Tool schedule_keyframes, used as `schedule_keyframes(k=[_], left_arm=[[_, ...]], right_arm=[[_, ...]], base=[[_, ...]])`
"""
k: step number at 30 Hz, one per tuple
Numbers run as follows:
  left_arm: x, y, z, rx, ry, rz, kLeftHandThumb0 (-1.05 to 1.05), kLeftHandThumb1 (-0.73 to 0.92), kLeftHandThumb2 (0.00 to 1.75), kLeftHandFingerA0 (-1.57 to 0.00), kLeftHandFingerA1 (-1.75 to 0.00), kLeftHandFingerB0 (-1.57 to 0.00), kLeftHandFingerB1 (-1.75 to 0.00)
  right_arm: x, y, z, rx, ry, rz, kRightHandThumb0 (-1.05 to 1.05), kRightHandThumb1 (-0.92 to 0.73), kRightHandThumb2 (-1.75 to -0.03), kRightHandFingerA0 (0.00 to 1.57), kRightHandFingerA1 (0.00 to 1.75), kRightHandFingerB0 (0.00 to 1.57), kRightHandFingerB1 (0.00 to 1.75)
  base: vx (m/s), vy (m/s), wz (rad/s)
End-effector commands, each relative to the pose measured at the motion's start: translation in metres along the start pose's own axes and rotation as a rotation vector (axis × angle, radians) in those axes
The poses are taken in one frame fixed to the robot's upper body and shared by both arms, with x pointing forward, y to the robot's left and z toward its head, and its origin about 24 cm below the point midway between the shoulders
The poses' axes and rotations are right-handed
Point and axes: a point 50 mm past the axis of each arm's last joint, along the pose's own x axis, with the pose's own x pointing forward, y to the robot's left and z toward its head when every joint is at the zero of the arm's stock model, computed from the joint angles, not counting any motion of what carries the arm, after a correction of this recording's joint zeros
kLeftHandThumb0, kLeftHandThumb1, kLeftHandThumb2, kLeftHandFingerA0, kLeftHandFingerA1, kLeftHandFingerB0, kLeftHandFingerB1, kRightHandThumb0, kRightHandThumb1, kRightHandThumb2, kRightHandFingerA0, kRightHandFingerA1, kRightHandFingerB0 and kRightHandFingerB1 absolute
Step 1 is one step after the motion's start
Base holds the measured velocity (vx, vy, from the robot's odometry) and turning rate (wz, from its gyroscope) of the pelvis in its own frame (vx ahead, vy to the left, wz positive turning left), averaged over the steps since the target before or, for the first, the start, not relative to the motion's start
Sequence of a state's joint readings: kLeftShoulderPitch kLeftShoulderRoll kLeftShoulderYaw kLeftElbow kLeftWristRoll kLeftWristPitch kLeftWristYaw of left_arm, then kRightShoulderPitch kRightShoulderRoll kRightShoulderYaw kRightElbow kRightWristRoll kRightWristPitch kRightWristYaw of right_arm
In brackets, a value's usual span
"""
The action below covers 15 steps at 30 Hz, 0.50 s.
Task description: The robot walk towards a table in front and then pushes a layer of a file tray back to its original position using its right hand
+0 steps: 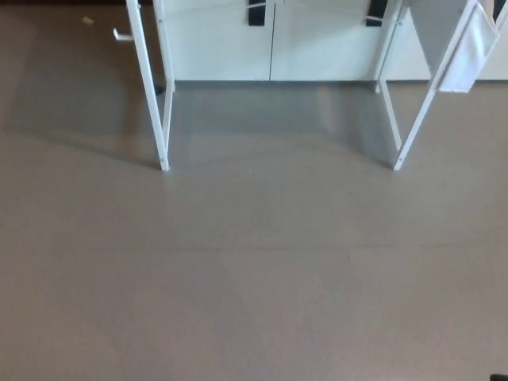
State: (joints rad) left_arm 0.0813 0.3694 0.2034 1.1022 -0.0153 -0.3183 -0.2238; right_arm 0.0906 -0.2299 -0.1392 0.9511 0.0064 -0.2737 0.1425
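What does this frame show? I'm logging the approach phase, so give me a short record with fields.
surface: bare grey-brown floor
ahead: white table legs, left and right
behind legs: white cabinet doors with dark handles
file tray: not in view
left hand: not in view
right hand: just a dark tip in view, bottom right corner
task stage: table not yet reached, push not begun

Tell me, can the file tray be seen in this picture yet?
No, the white table legs, the grey floor and pale cabinet doors behind them show; no tray is in view, and just a dark tip of my right hand is.
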Motion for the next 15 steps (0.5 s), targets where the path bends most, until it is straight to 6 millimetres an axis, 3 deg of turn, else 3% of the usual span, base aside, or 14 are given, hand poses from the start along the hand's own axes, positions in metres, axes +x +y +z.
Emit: schedule_keyframes(k=[1, 9, 15], left_arm=[[-0.0042, 0.0052, -0.0034, 0.032, -0.012, 0.016, -0.27, 0.51, 0.63, -0.43, -0.46, -0.42, -0.41], [-0.0039, 0.0044, -0.0025, 0.018, -0.019, 0.017, -0.27, 0.52, 0.63, -0.42, -0.46, -0.40, -0.40], [-0.0034, 0.0045, -0.0018, 0.004, -0.020, 0.014, -0.26, 0.51, 0.63, -0.43, -0.46, -0.40, -0.40]], right_arm=[[-0.0007, -0.0030, -0.0011, -0.016, 0.007, -0.014, -0.21, -0.57, -0.56, 0.55, 0.45, 0.38, 0.37], [-0.0004, -0.0031, -0.0010, -0.023, 0.010, -0.018, -0.21, -0.57, -0.56, 0.56, 0.45, 0.38, 0.38], [0.0012, -0.0034, 0.0007, -0.015, 0.005, -0.013, -0.18, -0.57, -0.56, 0.56, 0.46, 0.38, 0.38]], base=[[0.34, 0.026, 0.13], [0.40, -0.049, 0.32], [0.36, -0.034, -0.05]])
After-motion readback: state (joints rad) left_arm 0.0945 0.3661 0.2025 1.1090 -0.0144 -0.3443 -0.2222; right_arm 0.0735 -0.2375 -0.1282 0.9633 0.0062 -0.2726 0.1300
